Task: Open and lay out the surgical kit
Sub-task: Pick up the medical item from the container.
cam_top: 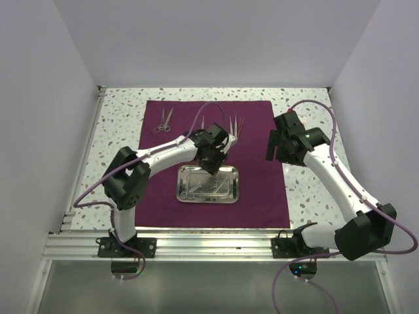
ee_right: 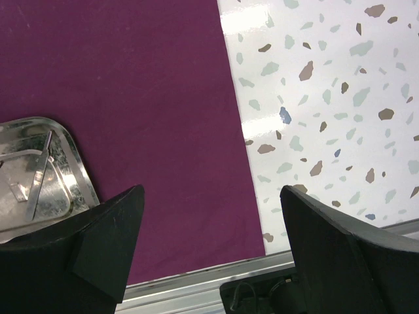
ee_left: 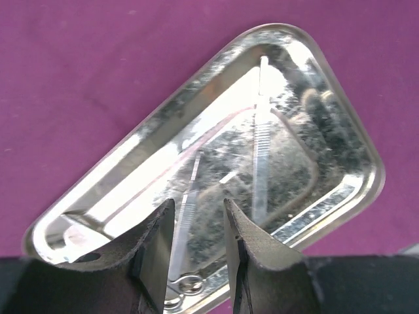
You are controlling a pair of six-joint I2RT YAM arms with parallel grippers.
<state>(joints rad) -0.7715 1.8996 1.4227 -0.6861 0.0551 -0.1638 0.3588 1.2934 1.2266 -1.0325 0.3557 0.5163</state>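
Note:
The maroon cloth [cam_top: 258, 190] lies spread flat on the table. The steel tray [cam_top: 229, 193] sits on its near middle and holds thin silver instruments. In the left wrist view the tray [ee_left: 357, 140] holds ring-handled forceps [ee_left: 188, 203] and tweezers [ee_left: 260, 163]. My left gripper [cam_top: 211, 165] hovers over the tray's far edge. Its jaws [ee_left: 198, 219] are a little apart, empty, and straddle a slim ridged instrument's line. Scissors [cam_top: 163, 121] and tweezers [cam_top: 234, 124] lie on the far part of the cloth. My right gripper [cam_top: 275, 147] is wide open and empty above the cloth's right edge [ee_right: 229, 131].
The speckled white tabletop [cam_top: 314, 190] shows round the cloth and in the right wrist view [ee_right: 327, 98]. An aluminium rail [cam_top: 209, 245] runs along the near edge. White walls enclose the left, back and right sides.

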